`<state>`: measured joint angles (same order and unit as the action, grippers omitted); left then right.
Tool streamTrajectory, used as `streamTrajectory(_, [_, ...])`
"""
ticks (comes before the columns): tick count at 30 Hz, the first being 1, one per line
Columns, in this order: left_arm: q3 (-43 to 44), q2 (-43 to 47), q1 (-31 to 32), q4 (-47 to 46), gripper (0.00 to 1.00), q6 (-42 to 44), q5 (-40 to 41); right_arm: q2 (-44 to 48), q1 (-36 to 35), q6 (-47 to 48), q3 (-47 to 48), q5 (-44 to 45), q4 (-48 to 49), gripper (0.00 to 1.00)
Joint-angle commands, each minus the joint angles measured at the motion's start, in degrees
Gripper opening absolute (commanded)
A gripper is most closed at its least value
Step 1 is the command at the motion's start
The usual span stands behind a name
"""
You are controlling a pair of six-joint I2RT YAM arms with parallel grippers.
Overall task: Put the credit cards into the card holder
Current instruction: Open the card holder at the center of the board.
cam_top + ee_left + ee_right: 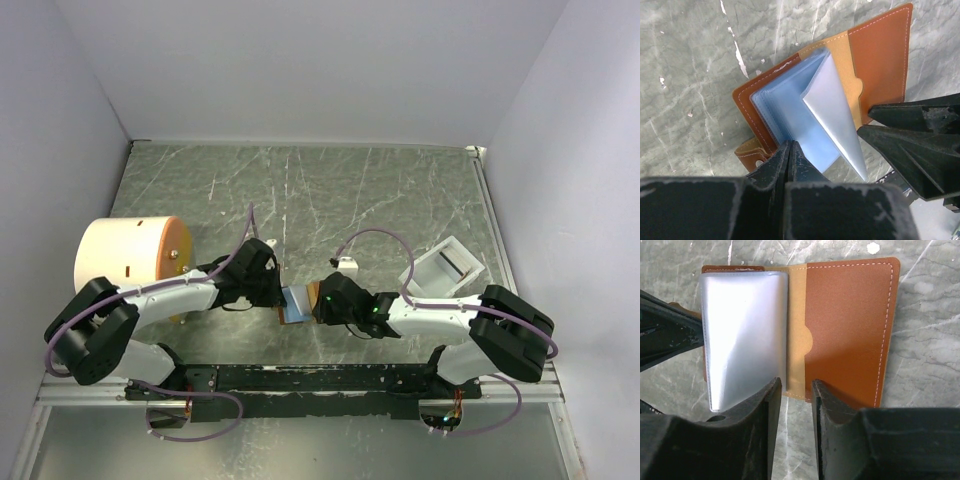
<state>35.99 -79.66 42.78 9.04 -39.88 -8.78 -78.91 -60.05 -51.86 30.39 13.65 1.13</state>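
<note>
While the brown leather folding card holder (295,303) lies open midway along the near edge of the desk (400,190), left gripper (790,150) pinches its pale-blue sleeves (785,115); right gripper (793,390) straddles the flap (850,330), grip unclear: hold sleeves apart.

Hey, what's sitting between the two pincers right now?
The brown card holder, lying open on the table, sits between the left pincer and the right pincer. The top view shows this best.
</note>
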Motion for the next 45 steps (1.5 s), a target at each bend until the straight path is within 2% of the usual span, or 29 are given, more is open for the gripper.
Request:
streamTrajectory(1, [-1.0,-0.5,-0.3,-2.2,0.07,0.0,0.5,0.8,0.4,1.3,0.2,-1.5,1.9,0.35])
streamTrajectory(5, [-0.4,-0.8,-0.3,-2.8,0.07,-0.1,-0.2,1.2,0.5,3.0,1.7,-1.7,1.8,0.44])
streamTrajectory(10, [1.4,-2.0,-0.3,-2.0,0.07,0.4,0.0,-0.8,2.6,3.1,1.5,-1.1,2.2,0.27])
streamTrajectory(17, [1.6,-1.5,-0.3,-1.0,0.07,0.6,0.6,-2.6,3.8,1.3,-1.6,-2.5,4.2,0.2])
streamTrajectory(33, [3.1,-3.5,-0.3,-3.5,0.07,0.5,-1.5,-2.9,3.8,-1.1,-5.4,-6.2,9.4,0.2])
streamTrajectory(45, [5.3,-2.9,-0.3,-4.4,0.07,-0.1,-4.1,-2.4,3.8,-0.4,-5.1,-6.4,8.9,0.2])
